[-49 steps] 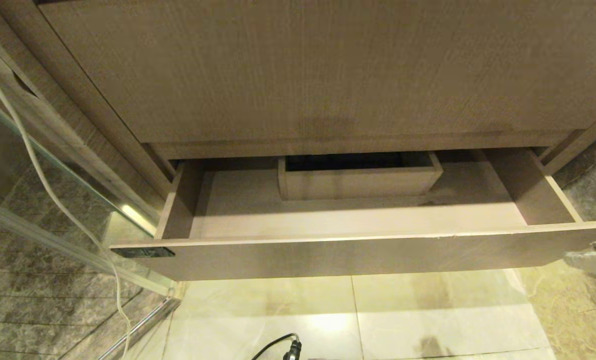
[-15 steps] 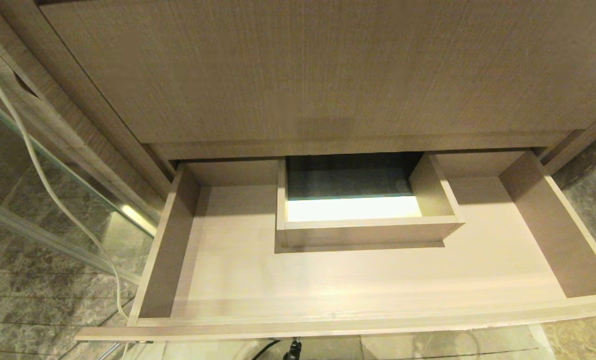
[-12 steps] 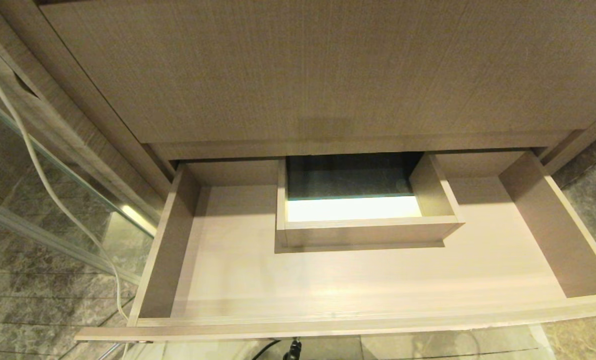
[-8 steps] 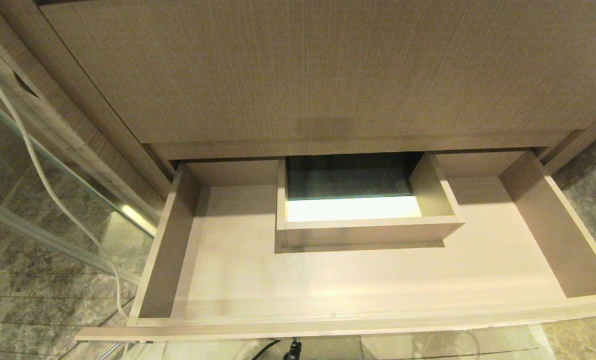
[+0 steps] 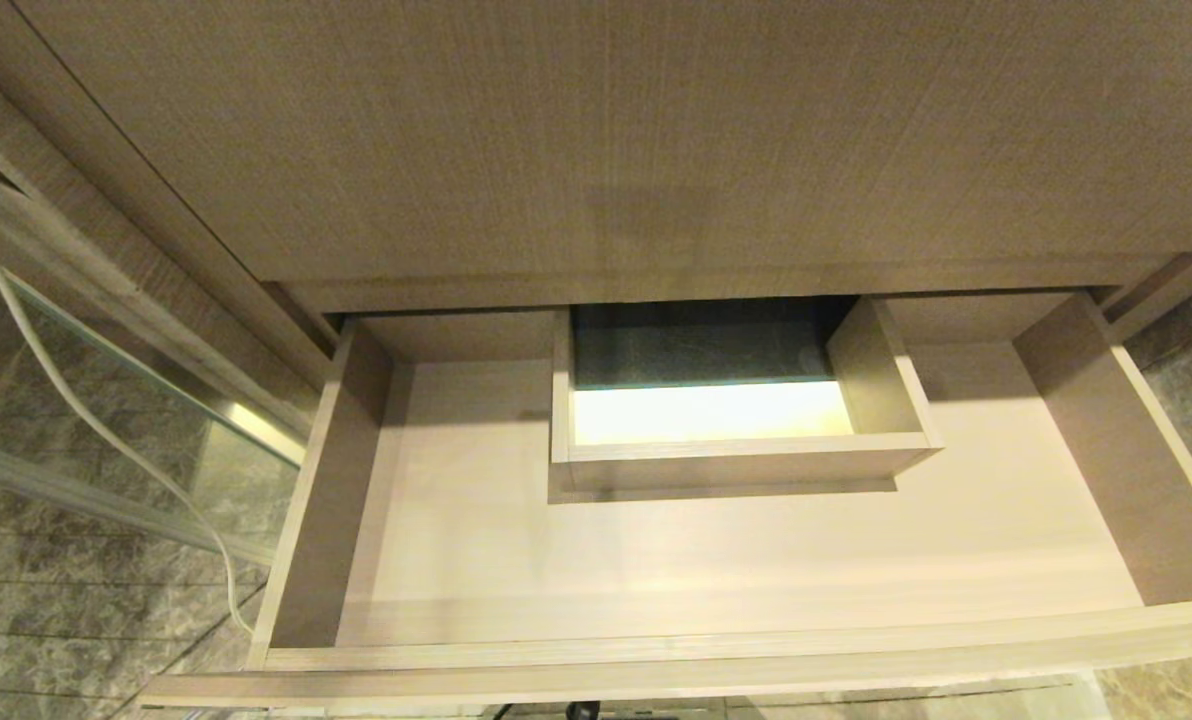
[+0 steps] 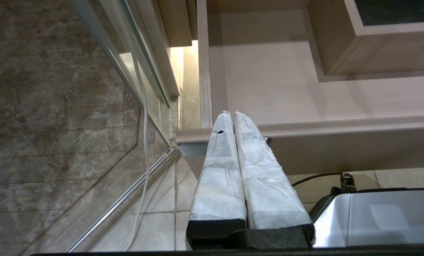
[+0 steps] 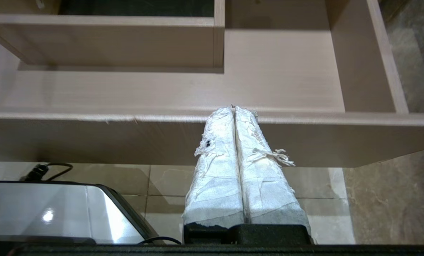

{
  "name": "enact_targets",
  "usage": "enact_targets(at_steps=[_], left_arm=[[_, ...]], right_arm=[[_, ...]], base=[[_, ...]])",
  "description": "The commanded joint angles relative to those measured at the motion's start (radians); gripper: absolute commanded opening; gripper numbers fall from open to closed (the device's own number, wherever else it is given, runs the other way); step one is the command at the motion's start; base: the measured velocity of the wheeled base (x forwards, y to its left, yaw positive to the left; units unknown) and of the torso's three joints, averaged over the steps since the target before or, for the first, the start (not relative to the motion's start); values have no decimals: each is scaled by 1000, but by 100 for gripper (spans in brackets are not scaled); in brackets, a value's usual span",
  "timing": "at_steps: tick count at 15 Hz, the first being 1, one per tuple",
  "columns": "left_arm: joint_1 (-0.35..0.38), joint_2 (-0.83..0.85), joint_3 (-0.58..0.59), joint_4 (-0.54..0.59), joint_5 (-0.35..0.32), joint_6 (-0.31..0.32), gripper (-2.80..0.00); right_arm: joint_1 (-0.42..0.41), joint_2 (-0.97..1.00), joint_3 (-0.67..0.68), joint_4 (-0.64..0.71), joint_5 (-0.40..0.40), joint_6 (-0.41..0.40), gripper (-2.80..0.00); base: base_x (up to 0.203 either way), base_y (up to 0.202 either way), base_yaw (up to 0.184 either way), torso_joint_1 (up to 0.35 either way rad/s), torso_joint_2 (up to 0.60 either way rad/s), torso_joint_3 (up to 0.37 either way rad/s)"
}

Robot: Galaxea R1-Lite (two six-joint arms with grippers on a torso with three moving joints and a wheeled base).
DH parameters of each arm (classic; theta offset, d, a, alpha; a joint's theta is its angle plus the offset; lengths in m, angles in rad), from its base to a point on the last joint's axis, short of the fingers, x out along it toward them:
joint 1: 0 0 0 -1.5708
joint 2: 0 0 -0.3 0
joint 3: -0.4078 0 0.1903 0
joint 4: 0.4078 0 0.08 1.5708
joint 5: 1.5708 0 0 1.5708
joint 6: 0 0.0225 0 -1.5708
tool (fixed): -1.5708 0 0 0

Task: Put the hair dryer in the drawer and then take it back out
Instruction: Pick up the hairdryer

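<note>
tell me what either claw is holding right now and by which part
Nothing is held. The left claw and right claw are both shut on nothing, in front of the open drawer. No hair dryer is in view.

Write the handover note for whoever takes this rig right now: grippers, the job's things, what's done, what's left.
Left gripper: shut, empty, parked outside the drawer's front near its left corner.
Right gripper: shut, empty, parked in front of the drawer's front panel, further right.
Drawer: pulled out wide, nothing lying on its floor; only the boxed cut-out at the back.
Hair dryer: in none of the views, so its place is unknown.
White cord hangs by the glass panel on the left.
Done: drawer is open.
Left: by the empty drawer, likely find the dryer, put it in, then take it out.
</note>
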Motion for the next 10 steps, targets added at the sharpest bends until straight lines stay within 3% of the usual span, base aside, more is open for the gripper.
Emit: enact_targets(at_steps=[1, 8, 10], left_arm=[[0, 1, 1, -1, 0, 0, -280], [0, 1, 2, -1, 0, 0, -280], [0, 1, 1, -2, 0, 0, -280]], right_arm=[[0, 2, 0, 0, 0, -1, -280], [0, 2, 0, 0, 0, -1, -280], [1, 2, 0, 0, 0, -1, -280]], base=[[0, 0, 0, 271, -435, -242], [0, 0, 0, 207, -536, -186], [0, 0, 0, 54, -470, -221]])
